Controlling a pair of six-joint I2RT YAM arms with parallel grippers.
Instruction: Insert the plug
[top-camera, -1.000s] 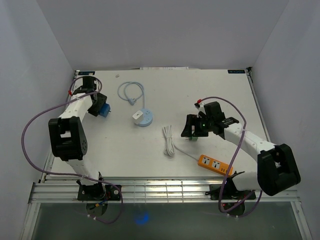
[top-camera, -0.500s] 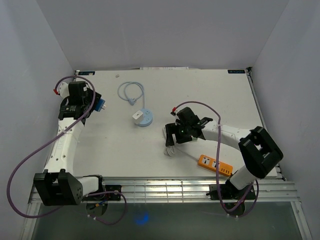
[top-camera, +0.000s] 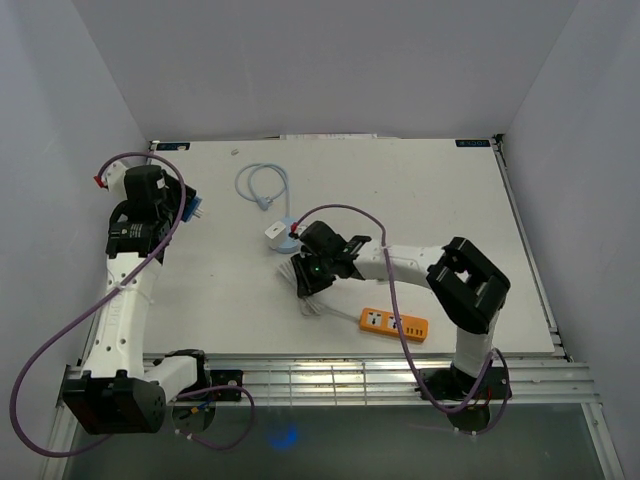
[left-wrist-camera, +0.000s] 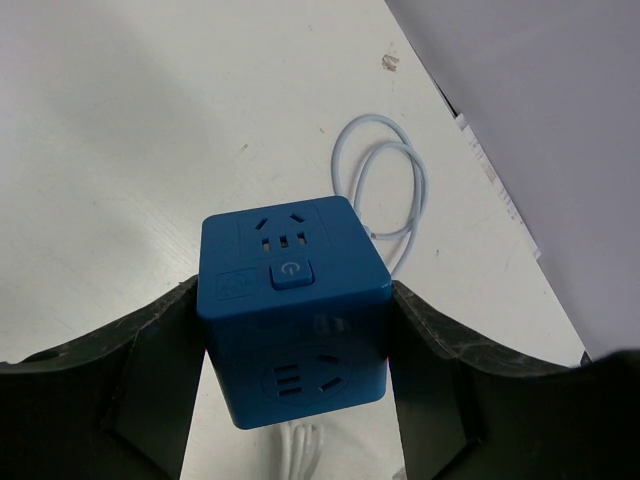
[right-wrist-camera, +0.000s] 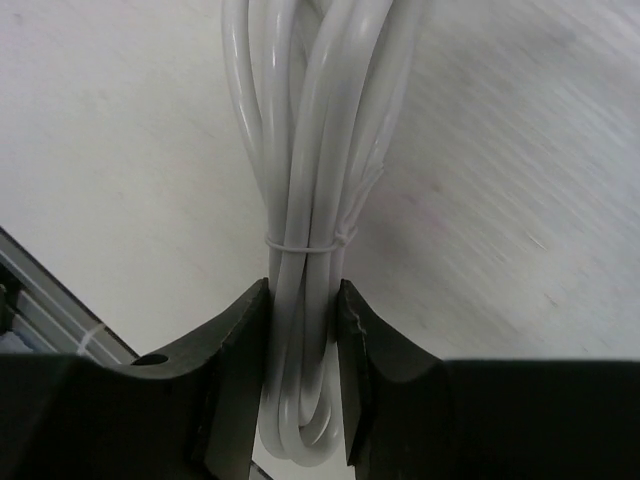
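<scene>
The left pincer (left-wrist-camera: 292, 375) clamps the blue socket cube (left-wrist-camera: 290, 300) by the worktop's (top-camera: 420, 190) far-left corner, apparently presenting it, while the right pincer (right-wrist-camera: 300, 330) pinches the tied white cord (right-wrist-camera: 310, 150) toward the near edge, plug unseen.

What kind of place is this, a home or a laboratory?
Most likely a laboratory test cell: a white table closed in by plain walls, robot arms bolted at its near edge, and an orange power strip as practice object.
</scene>
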